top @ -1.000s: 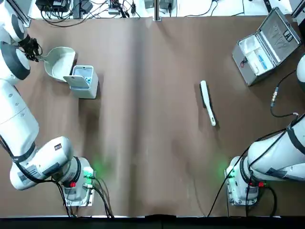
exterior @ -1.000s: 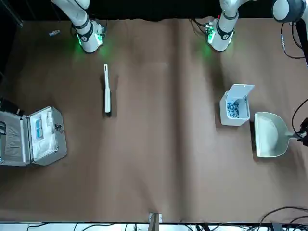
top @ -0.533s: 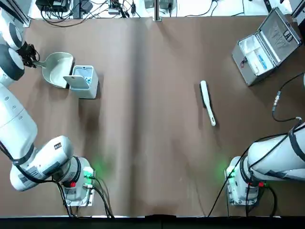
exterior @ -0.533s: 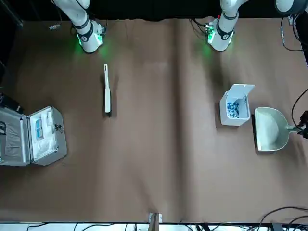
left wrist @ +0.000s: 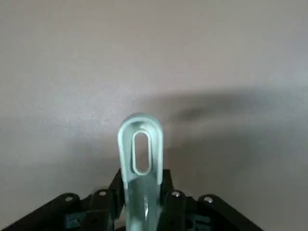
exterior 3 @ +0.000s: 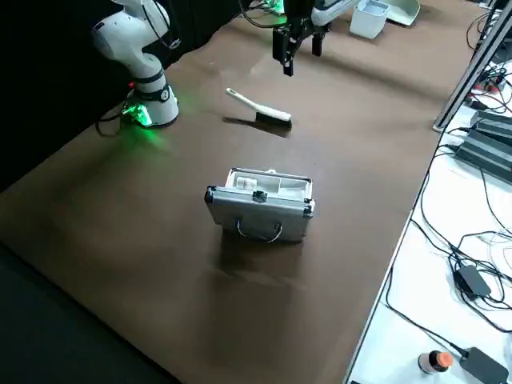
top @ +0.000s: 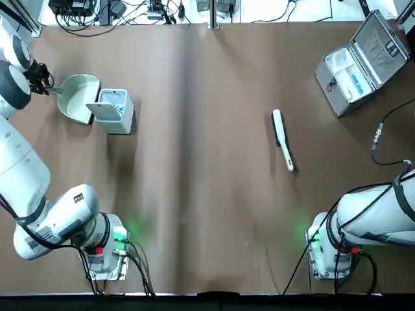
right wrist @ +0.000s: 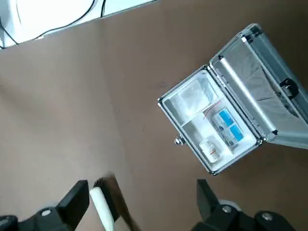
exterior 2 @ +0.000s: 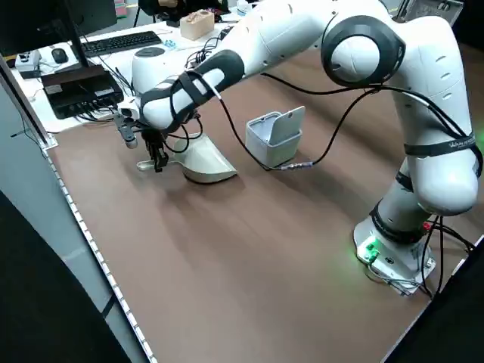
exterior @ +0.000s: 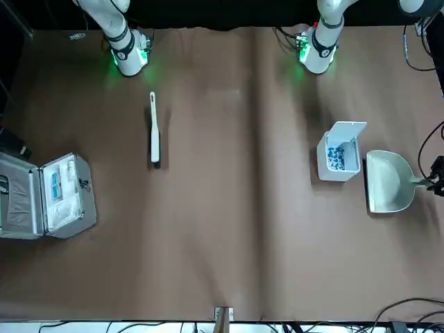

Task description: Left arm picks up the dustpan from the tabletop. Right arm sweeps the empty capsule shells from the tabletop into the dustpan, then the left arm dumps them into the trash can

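My left gripper [top: 43, 83] is shut on the short handle of the cream dustpan [top: 78, 98] at the table's far left. The left wrist view shows the slotted handle [left wrist: 140, 159] clamped between the fingers. The dustpan [exterior 2: 201, 160] sits low beside the light-grey trash can [top: 114, 111], its mouth turned towards the bin; whether it touches the tabletop [top: 207, 194] I cannot tell. The bin's lid stands open, with bluish bits inside [exterior: 336, 156]. My right gripper [exterior 3: 300, 54] hangs open above the table, past the brush. No empty capsule shells show on the tabletop.
A slim white brush [top: 283, 139] lies right of the table's middle. An open metal case [top: 362, 61] stands at the far right corner. Cables run along the far edge and near the right arm [top: 379, 217].
The left gripper has lowered the dustpan beside the bin and levelled it. The brush, bin and case stay put.
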